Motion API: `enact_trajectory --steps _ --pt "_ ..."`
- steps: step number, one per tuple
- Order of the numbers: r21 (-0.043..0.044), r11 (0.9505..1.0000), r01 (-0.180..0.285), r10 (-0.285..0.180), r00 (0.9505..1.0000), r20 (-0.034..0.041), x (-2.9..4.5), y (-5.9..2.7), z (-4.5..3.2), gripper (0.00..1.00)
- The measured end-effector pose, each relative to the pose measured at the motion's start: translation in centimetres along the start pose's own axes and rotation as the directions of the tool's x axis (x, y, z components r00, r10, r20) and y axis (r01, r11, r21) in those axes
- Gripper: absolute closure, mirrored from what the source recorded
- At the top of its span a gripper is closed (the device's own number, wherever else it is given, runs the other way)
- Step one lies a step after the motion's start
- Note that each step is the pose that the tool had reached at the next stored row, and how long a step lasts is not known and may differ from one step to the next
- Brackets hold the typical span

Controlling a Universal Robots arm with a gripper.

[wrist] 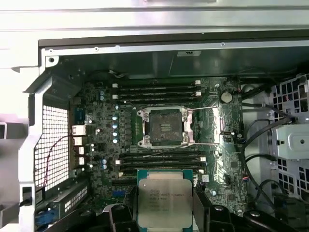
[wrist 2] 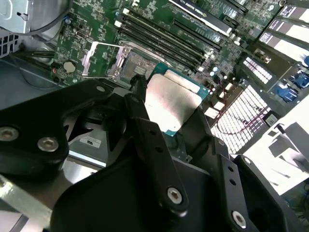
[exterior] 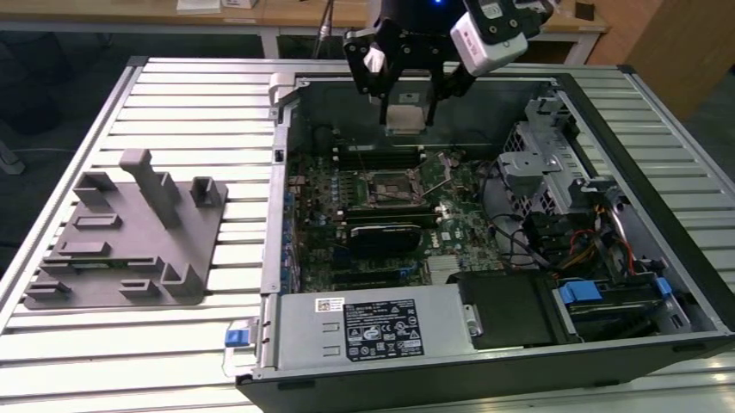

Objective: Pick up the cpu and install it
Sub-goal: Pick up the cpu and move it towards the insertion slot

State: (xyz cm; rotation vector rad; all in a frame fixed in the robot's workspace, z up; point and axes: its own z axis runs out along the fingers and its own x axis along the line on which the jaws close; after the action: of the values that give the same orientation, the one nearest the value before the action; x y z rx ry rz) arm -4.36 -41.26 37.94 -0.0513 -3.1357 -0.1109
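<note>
My gripper [exterior: 408, 110] hangs over the far part of the open computer case [exterior: 275, 215], shut on the cpu [exterior: 405, 117]. The cpu [wrist: 164, 198] is a flat silver square with a thin green rim, and its metal top [wrist 2: 171, 99] faces both wrist cameras. Black fingers [wrist 2: 145, 130] clamp it by two opposite edges. The open socket [wrist: 165, 126] on the green motherboard [exterior: 333, 198] lies below with its metal load frame swung up. In the exterior view the socket [exterior: 391, 183] sits nearer the camera than the held cpu, with air between them.
A grey fixture tray [exterior: 126, 237] with upright pegs lies on the slatted table [exterior: 69, 344] at the exterior view's left. Inside the case are memory slots [wrist: 159, 89], a power supply [exterior: 367, 327], drive bays [exterior: 552, 163] and loose cables [exterior: 574, 249] at the exterior view's right.
</note>
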Motion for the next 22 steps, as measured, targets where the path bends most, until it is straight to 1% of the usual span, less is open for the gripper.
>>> enact_trajectory --steps 4,18,22 --pt "0.0001 1.0 0.0 0.0 1.0 0.0 -0.07 -0.03 0.48 0.46" --pt "0.0005 1.0 0.0 0.0 1.0 0.0 -0.22 0.05 2.58 0.46" --pt "0.0006 1.0 0.0 0.0 1.0 -0.0002 -0.32 0.02 3.31 0.46"
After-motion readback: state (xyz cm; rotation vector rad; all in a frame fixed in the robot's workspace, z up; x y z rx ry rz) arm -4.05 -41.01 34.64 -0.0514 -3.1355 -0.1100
